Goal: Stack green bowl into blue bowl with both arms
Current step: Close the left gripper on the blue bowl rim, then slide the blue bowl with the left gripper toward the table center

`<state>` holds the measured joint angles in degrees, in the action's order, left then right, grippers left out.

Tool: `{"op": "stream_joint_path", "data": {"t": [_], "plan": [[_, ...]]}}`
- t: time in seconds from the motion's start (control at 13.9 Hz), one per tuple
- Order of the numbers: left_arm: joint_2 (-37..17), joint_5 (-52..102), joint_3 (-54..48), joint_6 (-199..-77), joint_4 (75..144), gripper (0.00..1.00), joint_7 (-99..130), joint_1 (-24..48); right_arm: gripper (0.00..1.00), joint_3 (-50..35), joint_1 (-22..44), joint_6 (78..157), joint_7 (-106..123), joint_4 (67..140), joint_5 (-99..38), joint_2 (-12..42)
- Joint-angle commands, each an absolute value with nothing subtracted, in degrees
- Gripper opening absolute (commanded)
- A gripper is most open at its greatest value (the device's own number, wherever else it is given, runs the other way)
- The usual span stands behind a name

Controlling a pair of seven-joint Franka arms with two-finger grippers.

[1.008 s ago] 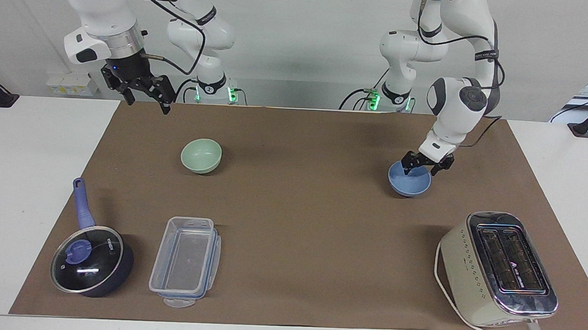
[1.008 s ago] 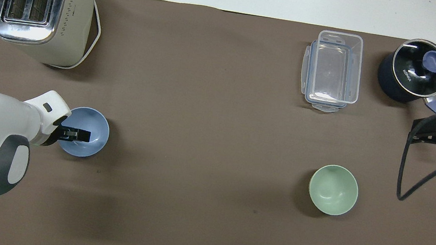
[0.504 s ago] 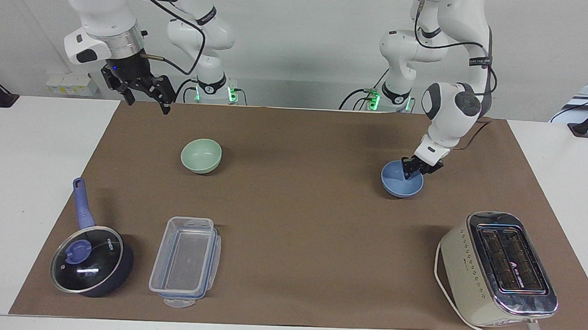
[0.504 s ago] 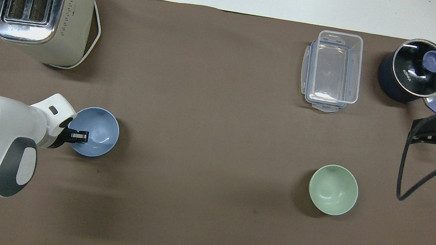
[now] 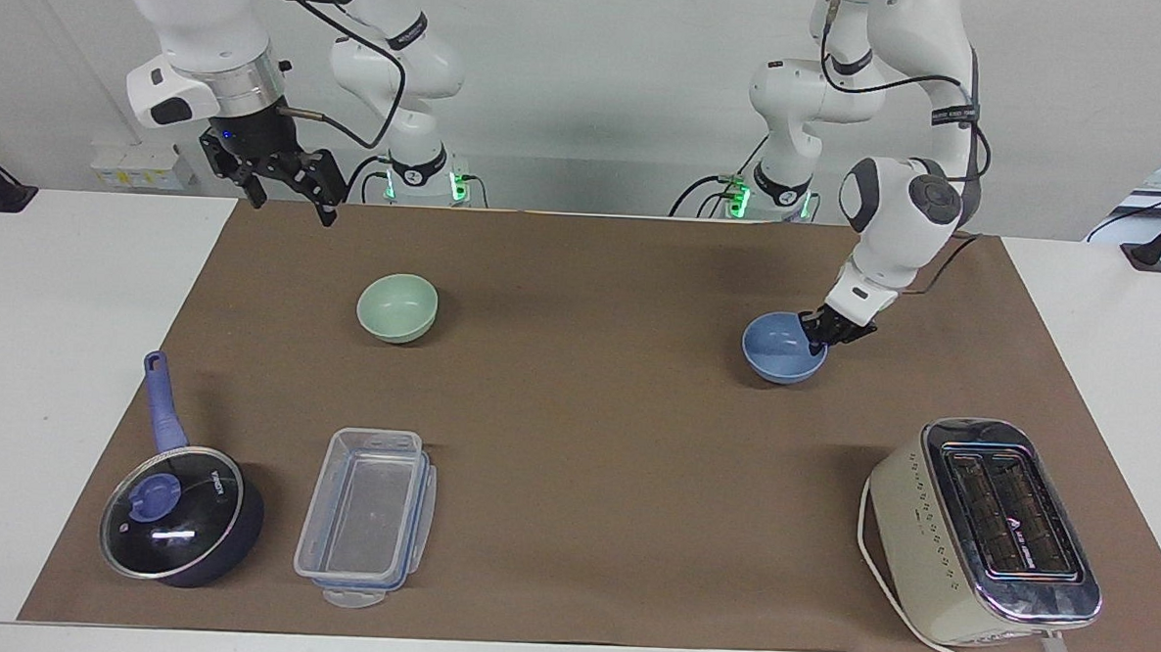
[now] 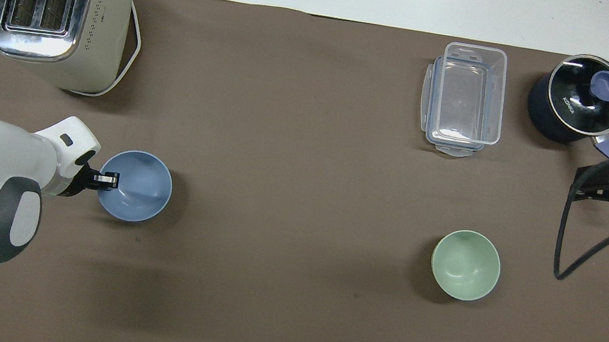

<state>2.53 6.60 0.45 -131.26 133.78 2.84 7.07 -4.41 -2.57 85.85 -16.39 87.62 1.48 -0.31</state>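
The blue bowl [image 5: 780,354] [image 6: 138,194] is at the left arm's end of the brown mat, upright and low over it. My left gripper [image 5: 819,344] [image 6: 108,180] is shut on the bowl's rim at the side toward the left arm's end, one finger inside the bowl. Whether the bowl still rests on the mat I cannot tell. The green bowl [image 5: 397,307] [image 6: 465,265] stands alone toward the right arm's end. My right gripper [image 5: 292,206] [image 6: 580,187] hangs open in the air over the mat's edge at that end, holding nothing.
A cream toaster [image 5: 983,530] [image 6: 57,7] stands farther from the robots than the blue bowl. A clear plastic container [image 5: 366,518] [image 6: 466,98] and a dark lidded saucepan [image 5: 180,514] [image 6: 577,106] lie farther out than the green bowl.
My left gripper has closed on the blue bowl's rim and the bowl has shifted a little toward the middle of the mat. The right arm has stayed in place.
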Motion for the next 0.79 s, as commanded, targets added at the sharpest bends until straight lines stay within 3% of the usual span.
{"op": "stream_joint_path", "data": {"t": [0.0,0.36,0.72], "plan": [[3.60,6.86,1.14,-122.98,127.55,0.00,2.72,6.77,1.00,-4.66,-3.43,87.36,-15.21,89.65,0.79,-1.85],[4.75,6.86,1.41,-111.20,117.62,0.00,2.81,5.81,1.00,-4.66,-3.43,87.36,-15.21,89.65,0.79,-1.85],[4.83,6.94,1.14,-111.00,117.86,0.00,3.69,6.68,1.00,-4.66,-3.43,87.36,-15.12,89.65,0.79,-1.85]]}}
